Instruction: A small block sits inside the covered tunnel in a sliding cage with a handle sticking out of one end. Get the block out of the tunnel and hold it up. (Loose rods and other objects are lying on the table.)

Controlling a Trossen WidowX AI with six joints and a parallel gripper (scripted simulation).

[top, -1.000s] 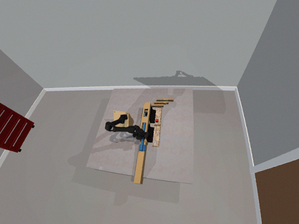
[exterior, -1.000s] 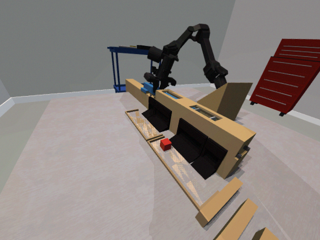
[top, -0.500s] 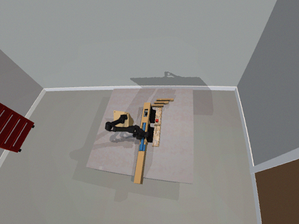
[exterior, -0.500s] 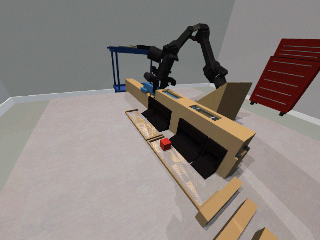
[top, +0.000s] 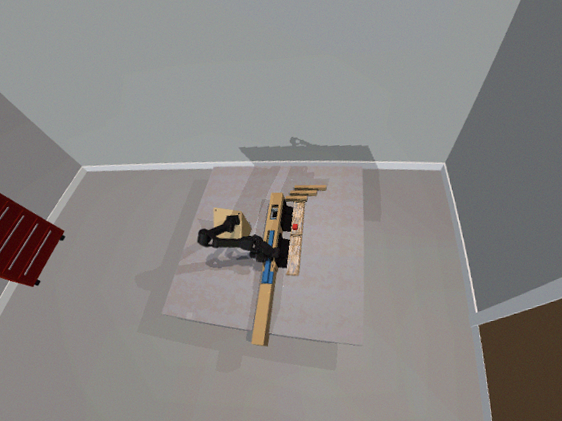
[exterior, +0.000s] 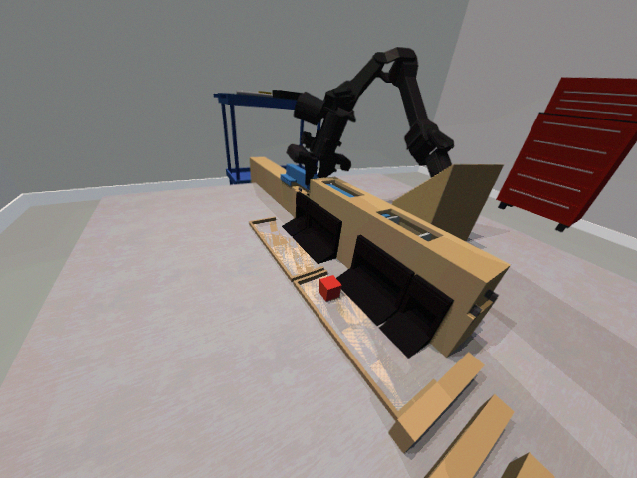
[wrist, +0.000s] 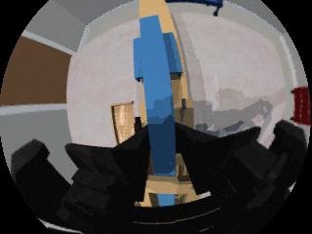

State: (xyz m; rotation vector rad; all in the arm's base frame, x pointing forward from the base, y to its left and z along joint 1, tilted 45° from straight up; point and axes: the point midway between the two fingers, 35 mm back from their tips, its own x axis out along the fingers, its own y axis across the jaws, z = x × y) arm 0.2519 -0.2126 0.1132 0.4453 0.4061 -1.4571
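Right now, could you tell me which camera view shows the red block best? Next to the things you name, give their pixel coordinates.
The exterior view: the red block (top: 295, 226) (exterior: 329, 288) appears largest there, unobstructed, in the nearer shallow tray (top: 299, 211) (exterior: 345, 340). The top view shows it only as a small red square; the wrist view does not show it.

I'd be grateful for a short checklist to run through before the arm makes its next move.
1. Hand shut on the blue handle: ok.
2. Red block out of the tunnel: ok, it sits in a shallow tray alongside.
3. Red block held up: not ok, it is down in the tray and the hand is elsewhere.
4. Loose rods away from the hand: ok, they lie near the tunnel's far end.
5. Handle free to slide without jamming: cannot tell.
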